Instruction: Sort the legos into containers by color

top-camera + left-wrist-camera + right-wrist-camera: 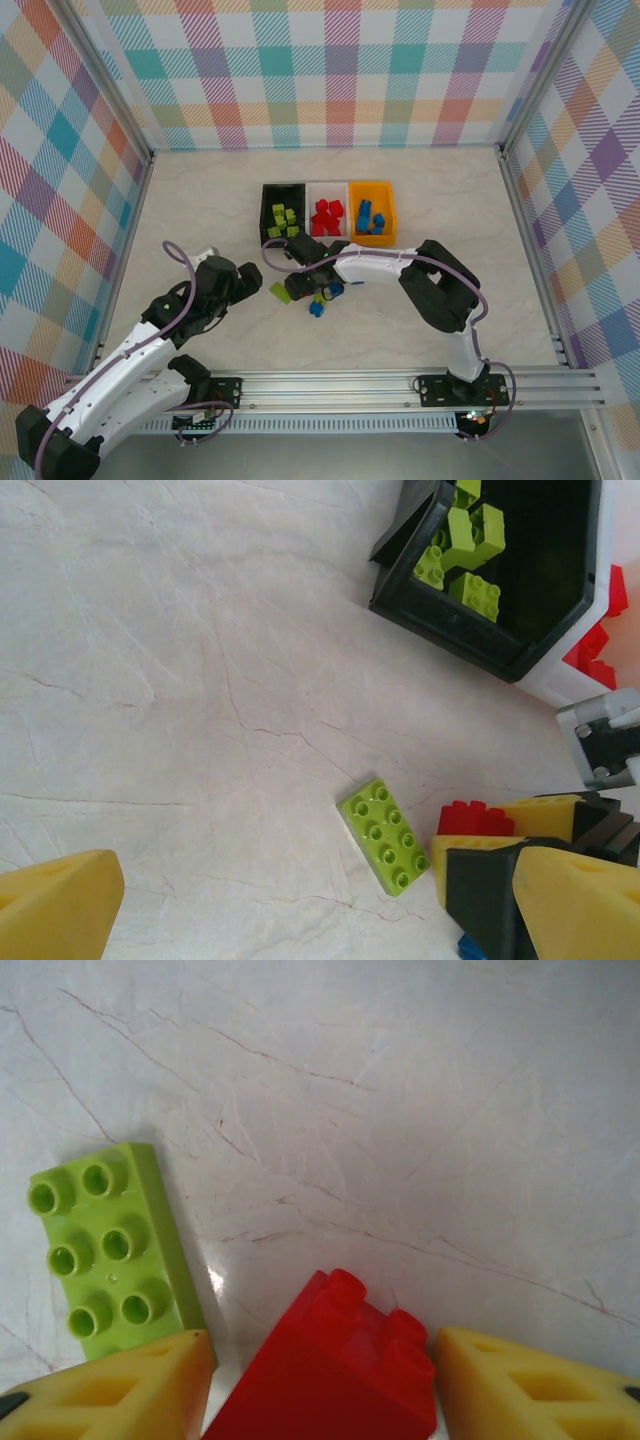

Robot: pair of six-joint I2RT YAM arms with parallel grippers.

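Observation:
Lego bricks lie loose in front of three bins: black (pixel 266 190) with lime bricks, white (pixel 328 187) with red ones, orange (pixel 372 186) with blue ones. My right gripper (pixel 325 1385) sits low over the loose pile, its yellow pads still closing around a red lego (pixel 335 1360) that stands skewed between them. A lime lego (pixel 110 1245) lies flat just to its left. My left gripper (pixel 330 920) hovers wide open over the table, with that same lime lego (pixel 385 835) between and ahead of its fingers, untouched. Blue legos (pixel 335 290) lie by the right gripper (pixel 300 285).
The black bin's rim (pixel 440 615) and the white bin (pixel 565 685) stand just beyond the left gripper. The right gripper's fingers (pixel 540 815) crowd in close at the lime lego's right. Checked walls enclose the table; a metal rail (pixel 400 385) runs along the near edge.

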